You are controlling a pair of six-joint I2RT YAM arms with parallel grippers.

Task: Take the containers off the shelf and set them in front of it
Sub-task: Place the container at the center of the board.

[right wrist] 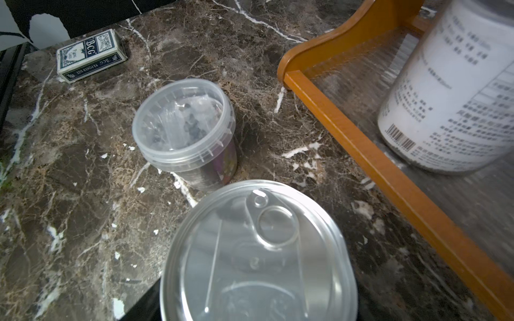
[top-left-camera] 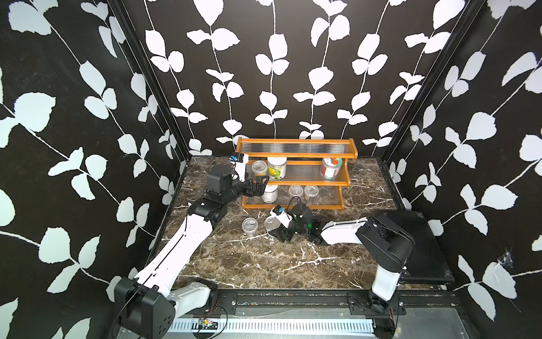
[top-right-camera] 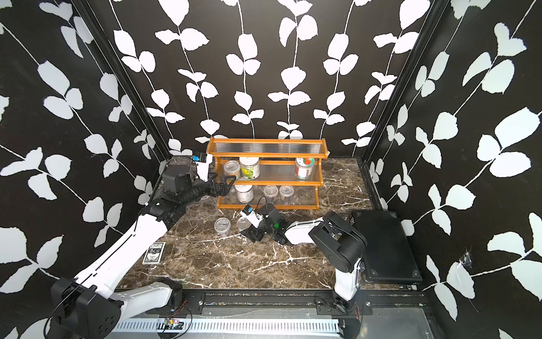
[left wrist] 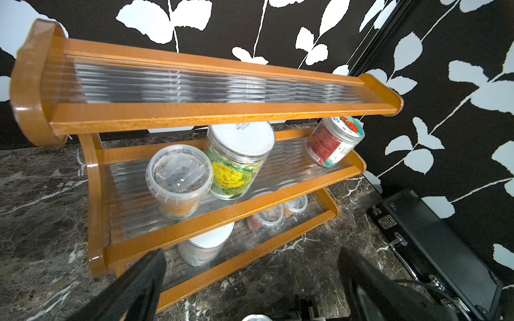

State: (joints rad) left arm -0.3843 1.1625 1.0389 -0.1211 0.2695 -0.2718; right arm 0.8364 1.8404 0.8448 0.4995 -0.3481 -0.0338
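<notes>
Hovering with jaws spread wide, left gripper [top-left-camera: 262, 185] sits at the left end of the shelf [top-left-camera: 296, 148], level with its middle tier. Right gripper [top-left-camera: 277, 232] brackets the silver tin can [right wrist: 258, 255], which stands on the table [top-left-camera: 264, 264] in front of the shelf. Clamped or loose, cannot tell. Clear tub [top-left-camera: 250, 226] stands just beside the can. Middle tier holds second tub [top-left-camera: 259, 167], yellow-green jar [top-left-camera: 277, 168] and strawberry-lid jar [top-left-camera: 330, 168]. Bottom tier holds white-lid jar [top-left-camera: 269, 193] and two small cups [top-left-camera: 295, 191].
</notes>
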